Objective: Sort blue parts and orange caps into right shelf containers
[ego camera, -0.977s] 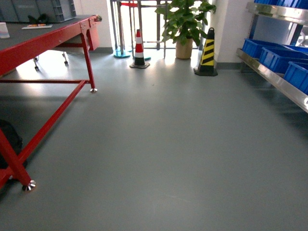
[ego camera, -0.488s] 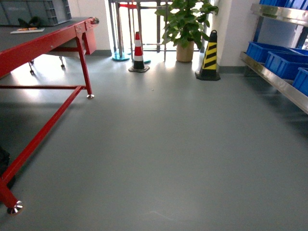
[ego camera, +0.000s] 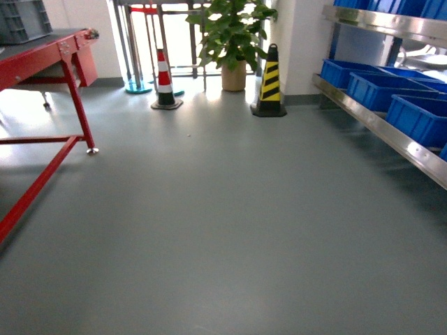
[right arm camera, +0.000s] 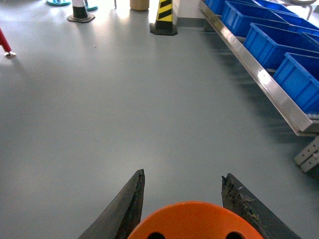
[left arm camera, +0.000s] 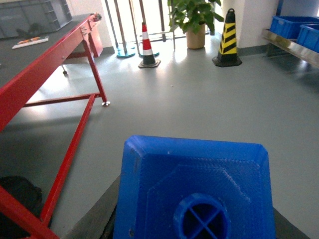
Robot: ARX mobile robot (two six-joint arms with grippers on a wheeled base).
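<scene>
In the left wrist view a blue part (left arm camera: 199, 184) with a round knob fills the lower frame, and my left gripper (left arm camera: 194, 221) is shut on it, dark fingers (left arm camera: 94, 219) showing at its sides. My right gripper (right arm camera: 183, 181) is shut on an orange cap (right arm camera: 192, 221), whose holed flat top sits between the two dark fingers (right arm camera: 127, 204). Neither gripper shows in the head view. The right shelf containers (ego camera: 419, 115) (right arm camera: 279, 42), large blue crates, stand in a row on the steel shelf (ego camera: 391, 132) (right arm camera: 264, 82) at the right, well away from both grippers.
A red-framed table (ego camera: 42, 56) (left arm camera: 45, 64) carrying a grey crate (ego camera: 24, 17) stands at the left. At the back are a red-white cone (ego camera: 165, 80), a yellow-black cone (ego camera: 269, 84) and a potted plant (ego camera: 234, 35). Grey floor (ego camera: 223, 223) lies between.
The head view has swung to the right. The red table slid toward the left edge, and the shelf with its blue crates came further into view.
</scene>
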